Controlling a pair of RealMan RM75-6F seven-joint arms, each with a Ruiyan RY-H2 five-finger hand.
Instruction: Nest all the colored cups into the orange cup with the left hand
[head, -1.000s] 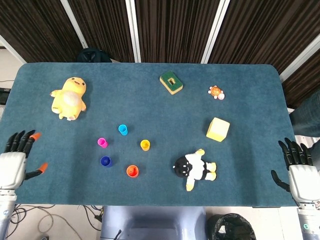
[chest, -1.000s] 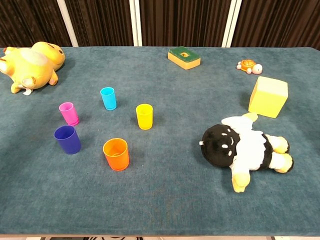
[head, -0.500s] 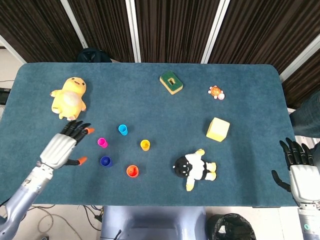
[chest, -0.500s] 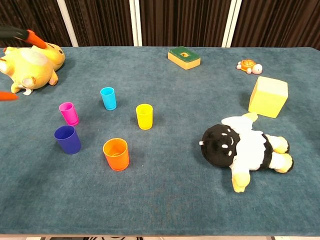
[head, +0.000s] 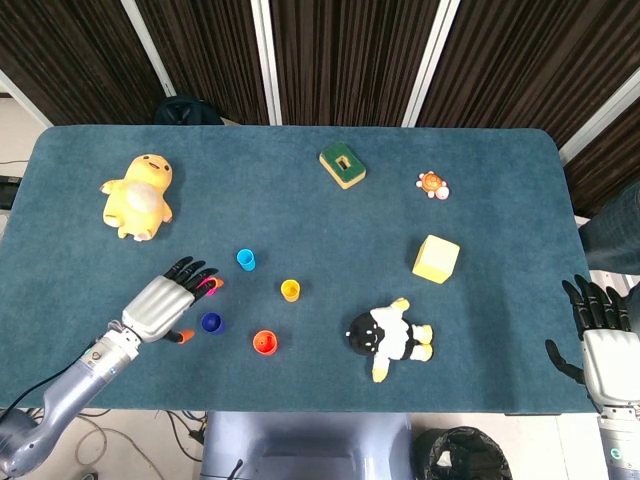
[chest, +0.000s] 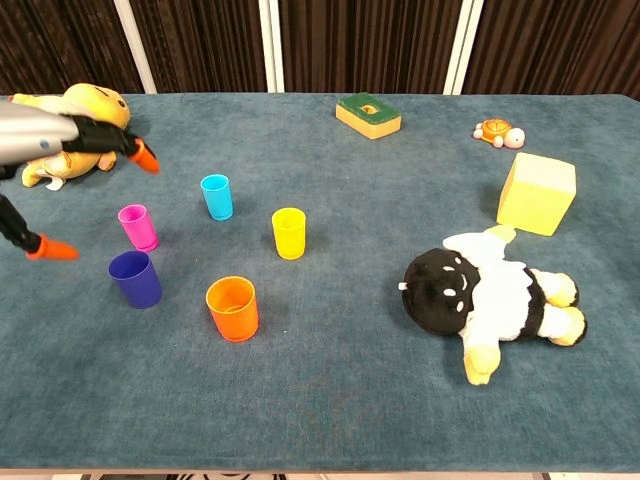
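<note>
Orange fingertips catch the eye first: the left robot hand (head: 165, 305) has swung in from the table's edge over the last second and now hangs with its fingers spread and nothing in them, right above the pink cup (chest: 137, 227) and just beside the dark blue cup (chest: 135, 279). That move puts it at the start of the job and no further, since none of the cups has been picked up or nested. The orange cup (chest: 232, 308) stands upright at the near side of the little group, with the dark blue one just to its left, the pink one behind that, the light blue cup (chest: 216, 196) further back and the yellow cup (chest: 289, 232) behind and to the right; all five stand apart from each other on the blue table (head: 300, 210), exactly where they were a second ago. From where the fingers are, the pink or the dark blue cup looks the likely first pick, though I cannot tell which. The right robot hand (head: 603, 352) waits at the far right edge of the table, fingers apart and empty, and has not stirred. Scattered round about are a yellow duck toy (head: 138, 196), a green block (head: 342, 165), a small turtle toy (head: 431, 184), a yellow cube (head: 436, 259) and a black-and-white plush toy (head: 390, 337). The green block has a pale mark on top, too small to read; no other writing shows anywhere.
</note>
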